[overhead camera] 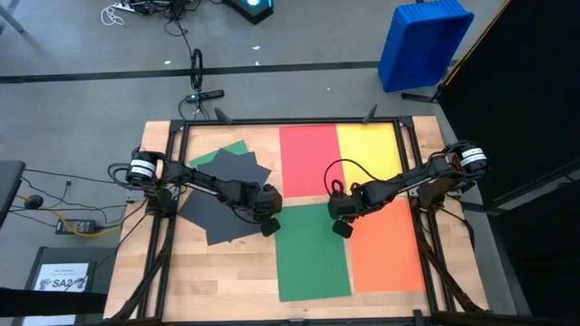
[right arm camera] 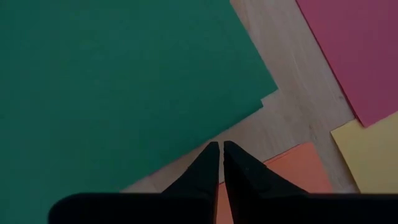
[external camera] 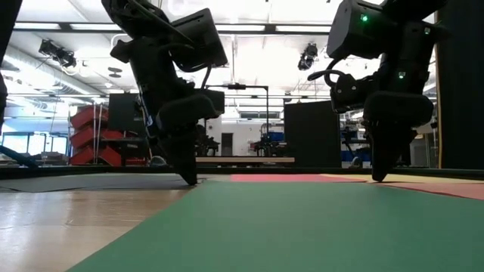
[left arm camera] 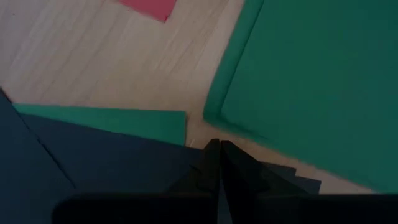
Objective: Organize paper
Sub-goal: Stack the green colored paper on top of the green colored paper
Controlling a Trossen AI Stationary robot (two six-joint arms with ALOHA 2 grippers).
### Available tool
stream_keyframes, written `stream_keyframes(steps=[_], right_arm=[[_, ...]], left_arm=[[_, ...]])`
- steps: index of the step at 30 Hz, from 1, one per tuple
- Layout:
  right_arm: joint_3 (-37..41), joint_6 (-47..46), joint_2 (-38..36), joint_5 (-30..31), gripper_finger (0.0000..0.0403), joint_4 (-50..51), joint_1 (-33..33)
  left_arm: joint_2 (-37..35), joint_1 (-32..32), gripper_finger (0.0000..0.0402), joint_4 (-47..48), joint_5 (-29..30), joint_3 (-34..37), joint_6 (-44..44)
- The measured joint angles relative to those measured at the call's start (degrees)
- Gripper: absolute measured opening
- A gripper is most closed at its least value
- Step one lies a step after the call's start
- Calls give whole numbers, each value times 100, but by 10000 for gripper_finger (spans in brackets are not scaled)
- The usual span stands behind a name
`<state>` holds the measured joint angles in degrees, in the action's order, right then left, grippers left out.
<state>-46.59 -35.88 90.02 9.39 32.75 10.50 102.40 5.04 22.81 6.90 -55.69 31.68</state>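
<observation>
1. Table (overhead camera: 227,272): red (overhead camera: 308,159), yellow (overhead camera: 370,149), orange (overhead camera: 388,244) and green paper (overhead camera: 312,255) tile its right half; dark sheets (overhead camera: 222,195) overlap near the left edge.
2. Left gripper (overhead camera: 269,226), jaws closed, presses the dark sheets' corner.
3. Right gripper (overhead camera: 342,226), jaws closed, touches the orange corner; the wrist views and the low view show these tips.

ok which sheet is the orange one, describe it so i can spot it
On the wooden table, look at the block of four bright sheets on the right. The orange sheet is the near-right one, below the yellow sheet and beside the big green sheet. It's the only orange one.
</observation>
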Motion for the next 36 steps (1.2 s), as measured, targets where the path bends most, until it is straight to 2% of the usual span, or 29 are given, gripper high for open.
stream_keyframes(steps=[4, 10, 16, 26, 36], right_arm=[[0, 3, -2, 2, 0, 5, -4], [0, 4, -2, 4, 0, 9, -4], [-2, 3, -4, 2, 0, 12, -4], [-2, 89, -7, -7, 0, 38, -4], [22, 148, -12, -47, 0, 3, -4]], left_arm=[[-25, 8, 0, 447, -150, 1, 10], [-131, 28, 0, 456, -182, -11, 27], [-106, 40, 0, 1126, -176, -516, -146], [-21, 36, 0, 1045, 33, -695, -252], [423, 37, 0, 898, -77, -734, -249]])
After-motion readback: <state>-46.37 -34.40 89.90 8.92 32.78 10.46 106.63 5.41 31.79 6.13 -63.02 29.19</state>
